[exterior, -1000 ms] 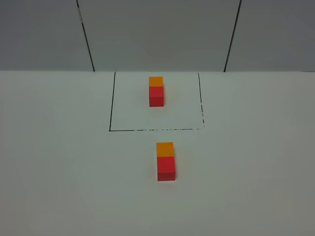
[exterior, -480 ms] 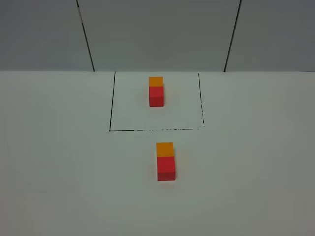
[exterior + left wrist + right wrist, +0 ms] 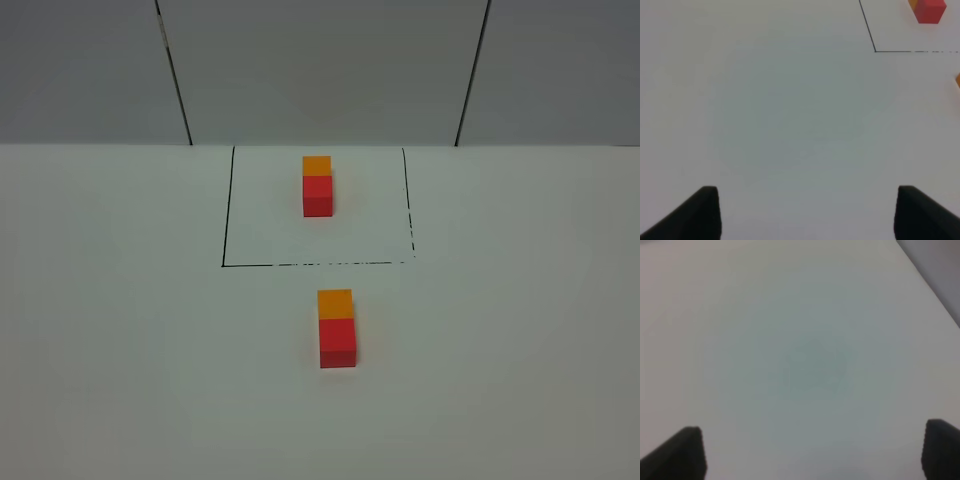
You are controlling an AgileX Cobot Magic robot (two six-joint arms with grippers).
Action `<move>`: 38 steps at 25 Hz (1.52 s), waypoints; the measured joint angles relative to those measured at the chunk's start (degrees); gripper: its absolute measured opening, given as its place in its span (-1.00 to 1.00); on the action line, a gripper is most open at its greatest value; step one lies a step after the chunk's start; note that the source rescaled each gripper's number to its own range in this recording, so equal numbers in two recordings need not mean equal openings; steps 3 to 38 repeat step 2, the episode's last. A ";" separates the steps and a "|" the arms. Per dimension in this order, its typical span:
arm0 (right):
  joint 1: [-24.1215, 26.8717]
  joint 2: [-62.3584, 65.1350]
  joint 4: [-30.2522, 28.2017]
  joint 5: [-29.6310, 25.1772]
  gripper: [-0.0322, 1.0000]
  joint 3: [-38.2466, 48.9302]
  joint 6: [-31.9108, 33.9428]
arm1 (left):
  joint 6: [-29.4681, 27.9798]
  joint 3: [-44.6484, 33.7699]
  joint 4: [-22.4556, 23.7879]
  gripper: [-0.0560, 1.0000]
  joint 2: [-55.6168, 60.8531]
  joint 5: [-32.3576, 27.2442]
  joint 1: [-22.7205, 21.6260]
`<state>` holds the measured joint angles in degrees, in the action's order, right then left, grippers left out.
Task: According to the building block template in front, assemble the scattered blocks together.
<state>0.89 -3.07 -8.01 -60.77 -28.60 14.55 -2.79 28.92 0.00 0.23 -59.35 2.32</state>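
Observation:
The template [image 3: 318,186], an orange cube joined to a red cube, stands inside the thin black drawn square [image 3: 225,230] at the back of the table. In front of the square an orange cube [image 3: 335,303] and a red cube [image 3: 337,342] sit touching in a line, orange farther back. Neither arm shows in the exterior high view. My left gripper [image 3: 807,212] is open and empty over bare table; the template's red cube [image 3: 929,11] and the square's corner [image 3: 875,50] show in its view. My right gripper [image 3: 815,452] is open and empty over bare table.
The white table [image 3: 120,350] ends at a grey panelled wall [image 3: 320,70] behind the square. The table's edge shows in the right wrist view [image 3: 935,285].

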 joint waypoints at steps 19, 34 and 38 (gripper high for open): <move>0.00 0.00 0.00 0.00 0.49 0.00 0.00 | 0.00 0.00 0.00 0.18 0.00 0.00 0.00; 0.00 0.00 0.00 0.00 0.49 0.00 0.00 | 0.00 0.00 0.00 0.18 0.00 0.00 0.00; 0.00 0.00 0.00 0.00 0.49 0.00 0.00 | 0.00 0.00 0.00 0.18 0.00 0.00 0.00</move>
